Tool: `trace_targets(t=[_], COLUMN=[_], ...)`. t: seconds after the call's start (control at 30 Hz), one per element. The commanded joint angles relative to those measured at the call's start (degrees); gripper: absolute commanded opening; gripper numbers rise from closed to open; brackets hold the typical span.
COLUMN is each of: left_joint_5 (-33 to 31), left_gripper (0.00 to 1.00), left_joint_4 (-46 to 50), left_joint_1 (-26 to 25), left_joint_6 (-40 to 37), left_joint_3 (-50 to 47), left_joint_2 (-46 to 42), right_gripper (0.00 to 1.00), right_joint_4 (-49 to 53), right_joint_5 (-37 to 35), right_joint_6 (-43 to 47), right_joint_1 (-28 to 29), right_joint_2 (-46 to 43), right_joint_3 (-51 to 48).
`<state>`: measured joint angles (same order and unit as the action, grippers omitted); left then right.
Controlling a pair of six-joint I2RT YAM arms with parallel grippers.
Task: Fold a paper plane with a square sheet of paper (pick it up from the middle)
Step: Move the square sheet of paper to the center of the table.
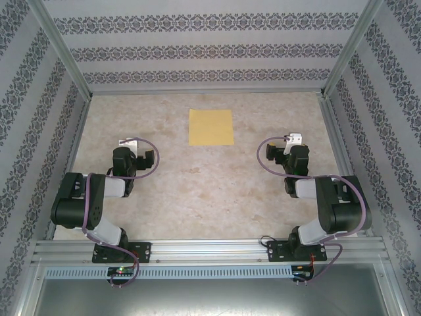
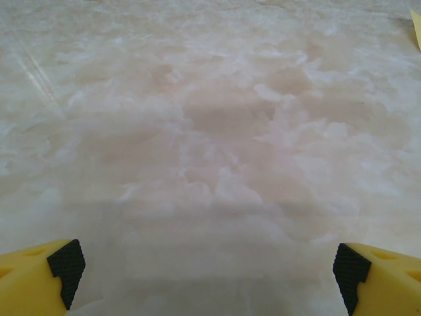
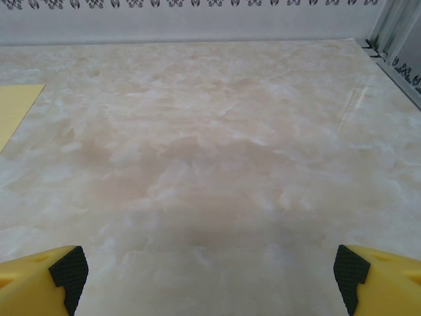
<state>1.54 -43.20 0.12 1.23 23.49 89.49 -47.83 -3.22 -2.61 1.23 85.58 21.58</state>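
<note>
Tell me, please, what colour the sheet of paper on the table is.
Plain mustard yellow; the paper shows best in the top view.

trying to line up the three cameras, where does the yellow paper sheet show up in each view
Top external: the square sheet of paper lies flat, centred left to right, a little above the middle of the picture.
Left wrist: a sliver of it at the upper right edge.
Right wrist: one corner comes in at the left edge, in the upper half.
Shared landmark: the marbled beige tabletop beneath it in all three.
</note>
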Motion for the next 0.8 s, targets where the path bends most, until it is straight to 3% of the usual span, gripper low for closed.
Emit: trace_targets(t=[0.0, 0.13, 0.23, 0.5, 0.6, 0.77], left_joint_5=[0.4, -0.7, 3.3, 16.9, 24.4, 29.6], left_gripper=[1.00, 1.00, 1.00, 1.00, 1.00, 1.00], left_joint_4=[3.3, 18.0, 25.2, 49.9, 49.9, 47.2], left_joint_1=[0.3, -0.1, -0.1, -0.5, -0.7, -1.5], left_joint_6=[-1.1, 1.4, 7.0, 20.0, 23.1, 26.1], left_joint_3=[2.2, 7.8, 10.5, 20.3, 19.9, 17.8], left_joint_2=[-5.2, -13.2, -18.0, -22.2, -22.9, -21.7], right_gripper=[0.98, 0.98, 0.98, 0.98, 0.98, 0.98], right_joint_4=[3.7, 16.3, 27.0, 45.1, 49.7, 54.5], right_joint_5=[-1.3, 0.7, 5.8, 5.0, -0.5, -4.0], right_joint_6=[0.2, -2.9, -6.9, -14.1, -16.2, -18.9], right_joint_1=[-0.3, -0.1, 1.2, 12.9, 19.0, 25.7], right_joint_2=[-7.2, -18.2, -23.7, -24.9, -22.0, -14.1], right_joint_3=[0.8, 2.6, 6.1, 14.9, 18.6, 25.8])
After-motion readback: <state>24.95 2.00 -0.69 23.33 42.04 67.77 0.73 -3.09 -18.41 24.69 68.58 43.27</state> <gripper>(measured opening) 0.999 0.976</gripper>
